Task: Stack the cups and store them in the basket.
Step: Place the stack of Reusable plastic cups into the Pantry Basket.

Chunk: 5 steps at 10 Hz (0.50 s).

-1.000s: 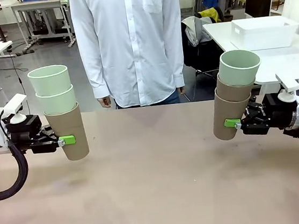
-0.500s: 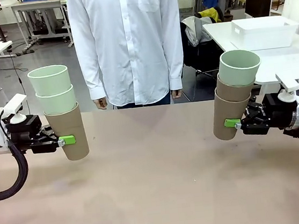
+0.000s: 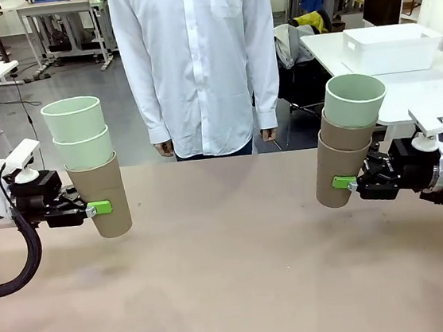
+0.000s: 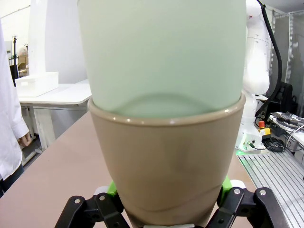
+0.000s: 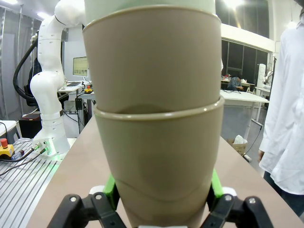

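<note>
My left gripper (image 3: 102,207) is shut on the lowest cup of a stack (image 3: 89,161) held above the table's left side: a brown cup with two mint green cups nested in it. In the left wrist view the stack (image 4: 166,118) rises between the fingers (image 4: 102,209). My right gripper (image 3: 343,182) is shut on another stack (image 3: 347,144) above the right side: two brown cups with a mint green one on top, tilted slightly. The right wrist view looks up that stack (image 5: 159,133). The white basket (image 3: 392,46) stands on a white side table at the back right.
A person in a white shirt (image 3: 197,56) stands at the far edge of the brown table (image 3: 234,277), hands (image 3: 163,148) hanging down. White tables, chairs and other gear stand behind.
The person has shifted a little to the right. Both arms and their cup stacks have stayed still.
</note>
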### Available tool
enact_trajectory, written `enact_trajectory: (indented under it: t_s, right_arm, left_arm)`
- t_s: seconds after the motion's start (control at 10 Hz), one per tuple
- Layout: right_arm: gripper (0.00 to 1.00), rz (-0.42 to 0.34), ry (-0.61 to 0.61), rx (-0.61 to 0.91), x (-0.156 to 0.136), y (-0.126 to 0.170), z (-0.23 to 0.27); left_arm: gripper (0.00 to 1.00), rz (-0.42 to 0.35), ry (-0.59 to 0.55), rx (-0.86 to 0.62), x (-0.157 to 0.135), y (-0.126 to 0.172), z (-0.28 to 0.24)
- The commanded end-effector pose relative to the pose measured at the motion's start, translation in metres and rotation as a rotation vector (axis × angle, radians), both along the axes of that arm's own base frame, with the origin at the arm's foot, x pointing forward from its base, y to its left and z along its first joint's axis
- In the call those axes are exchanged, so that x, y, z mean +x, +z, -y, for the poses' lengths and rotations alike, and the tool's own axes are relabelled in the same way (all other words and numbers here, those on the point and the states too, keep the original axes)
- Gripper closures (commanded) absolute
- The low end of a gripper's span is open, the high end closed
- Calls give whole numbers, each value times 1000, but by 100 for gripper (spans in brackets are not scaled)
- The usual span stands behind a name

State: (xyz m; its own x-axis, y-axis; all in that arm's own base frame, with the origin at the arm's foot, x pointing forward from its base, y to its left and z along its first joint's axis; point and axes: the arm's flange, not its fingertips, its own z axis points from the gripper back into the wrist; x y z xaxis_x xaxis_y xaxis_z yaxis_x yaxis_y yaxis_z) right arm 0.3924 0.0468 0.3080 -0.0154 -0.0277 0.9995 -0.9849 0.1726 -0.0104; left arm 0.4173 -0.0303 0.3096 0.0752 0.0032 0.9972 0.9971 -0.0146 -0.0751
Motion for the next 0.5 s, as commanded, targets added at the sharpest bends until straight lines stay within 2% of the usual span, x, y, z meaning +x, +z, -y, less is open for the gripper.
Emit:
enact_trajectory:
  t_s: [0.0,0.4]
  right_arm:
    - [13,13,-1,8,0,4,0]
    - [13,13,-1,8,0,4,0]
  left_arm:
    - [15,8,-3,-6,1,5,0]
    - [15,8,-3,-6,1,5,0]
